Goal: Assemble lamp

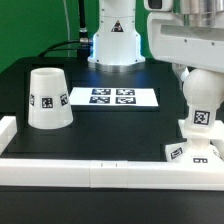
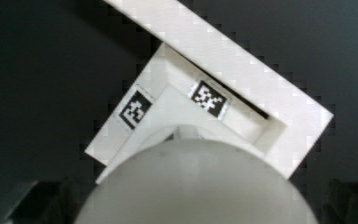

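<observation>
The lamp's rounded bulb [image 1: 198,108] stands upright on the flat square base [image 1: 192,153] near the front at the exterior view's right. My gripper [image 1: 198,82] hangs straight above it, jaws open, one dark finger on each side of the bulb's top. In the wrist view the bulb [image 2: 185,180] fills the foreground between the fingers [image 2: 48,205], and the tagged base [image 2: 176,105] shows beneath it. The gripper [image 2: 190,208] holds nothing. The tapered shade [image 1: 49,98] stands alone on the black table at the exterior view's left.
The marker board [image 1: 112,97] lies flat at the middle back, in front of the robot's pedestal [image 1: 114,42]. A low white rail [image 1: 100,172] runs along the table's front and left edges; the base rests against the rail [image 2: 229,55].
</observation>
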{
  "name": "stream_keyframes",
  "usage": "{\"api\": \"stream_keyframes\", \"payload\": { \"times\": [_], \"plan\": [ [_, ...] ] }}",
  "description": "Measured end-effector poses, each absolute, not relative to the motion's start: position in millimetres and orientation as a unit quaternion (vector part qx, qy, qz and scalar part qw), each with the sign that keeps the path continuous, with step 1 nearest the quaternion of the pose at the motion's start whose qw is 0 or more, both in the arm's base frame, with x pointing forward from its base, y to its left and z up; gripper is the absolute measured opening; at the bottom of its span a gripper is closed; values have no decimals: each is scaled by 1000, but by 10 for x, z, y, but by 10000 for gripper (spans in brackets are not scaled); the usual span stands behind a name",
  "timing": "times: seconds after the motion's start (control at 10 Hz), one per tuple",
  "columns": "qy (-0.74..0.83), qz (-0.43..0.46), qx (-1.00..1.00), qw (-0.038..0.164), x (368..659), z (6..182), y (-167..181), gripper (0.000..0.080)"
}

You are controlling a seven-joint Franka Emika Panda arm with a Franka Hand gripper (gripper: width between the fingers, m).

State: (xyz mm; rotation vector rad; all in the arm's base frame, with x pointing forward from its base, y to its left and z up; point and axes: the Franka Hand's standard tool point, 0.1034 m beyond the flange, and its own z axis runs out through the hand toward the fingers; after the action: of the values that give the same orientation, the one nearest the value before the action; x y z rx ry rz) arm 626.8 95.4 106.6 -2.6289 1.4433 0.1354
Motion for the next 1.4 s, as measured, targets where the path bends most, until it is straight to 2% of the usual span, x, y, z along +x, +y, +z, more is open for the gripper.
{"api": "stream_keyframes", "payload": {
  "times": [0.1,0.2,0.3,0.6,1.1,1.2,1.4],
  "plan": [
    [478,45,-874,70,6267,1065,959,698],
    [440,57,-894,56,6185,1077,992,698],
    [374,55,-924,52,6128,1138,1029,698],
    [242,54,-966,67,5935,1257,876,698],
    [233,57,-969,66,5878,1240,858,698],
    [215,57,-973,61,5861,1226,847,698],
    [104,63,-992,39,5698,1227,688,698]
  ]
}}
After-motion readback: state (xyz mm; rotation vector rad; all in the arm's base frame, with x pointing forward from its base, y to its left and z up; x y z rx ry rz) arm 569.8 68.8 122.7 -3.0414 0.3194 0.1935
